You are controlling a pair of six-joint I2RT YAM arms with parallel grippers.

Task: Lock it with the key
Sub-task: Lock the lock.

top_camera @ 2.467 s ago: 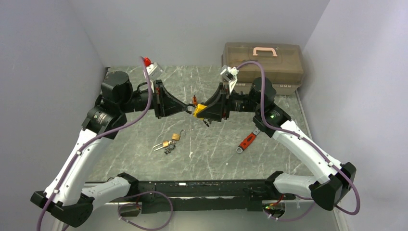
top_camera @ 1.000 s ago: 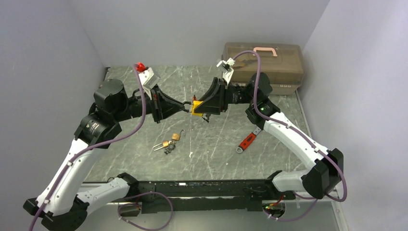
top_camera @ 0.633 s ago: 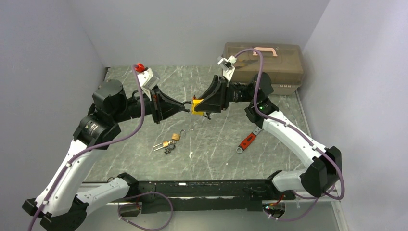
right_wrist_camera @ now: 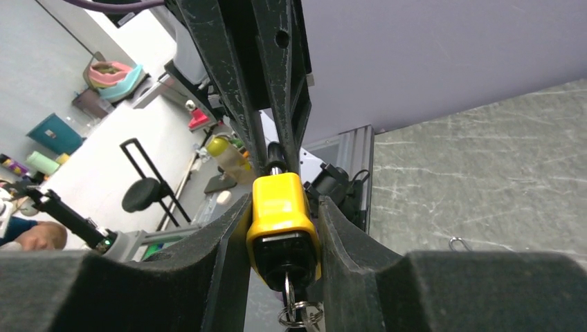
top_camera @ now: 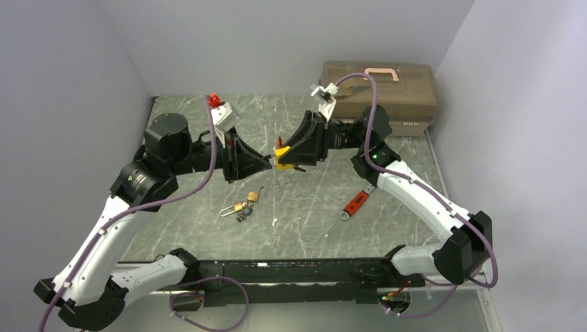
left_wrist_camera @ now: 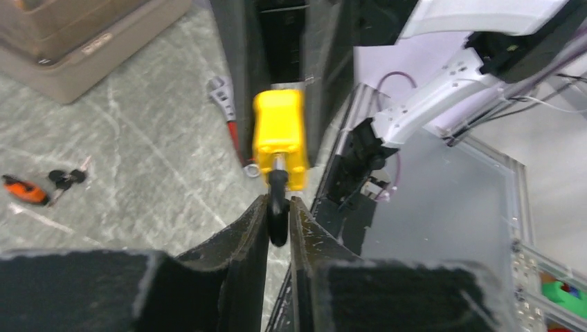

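Note:
A yellow padlock (top_camera: 282, 158) hangs in the air over the middle of the table, with my right gripper (top_camera: 289, 153) shut on its body. In the right wrist view the padlock (right_wrist_camera: 280, 211) sits between the fingers, and a key (right_wrist_camera: 286, 285) on a ring sticks out of its underside. My left gripper (top_camera: 268, 160) meets it from the left. In the left wrist view the padlock (left_wrist_camera: 280, 135) lies just beyond my left gripper (left_wrist_camera: 278, 206), whose fingers are pressed on the black shackle (left_wrist_camera: 277, 223).
A small brass padlock with keys (top_camera: 244, 205) lies on the table below the grippers. A red-handled wrench (top_camera: 355, 203) lies to the right. A brown toolbox (top_camera: 379, 86) stands at the back right. An orange item (left_wrist_camera: 24, 190) lies mid-table, just behind the yellow padlock.
My left wrist has rolled and its fingertips have shifted slightly down and right along the shackle. The right gripper and the yellow padlock have stayed almost still.

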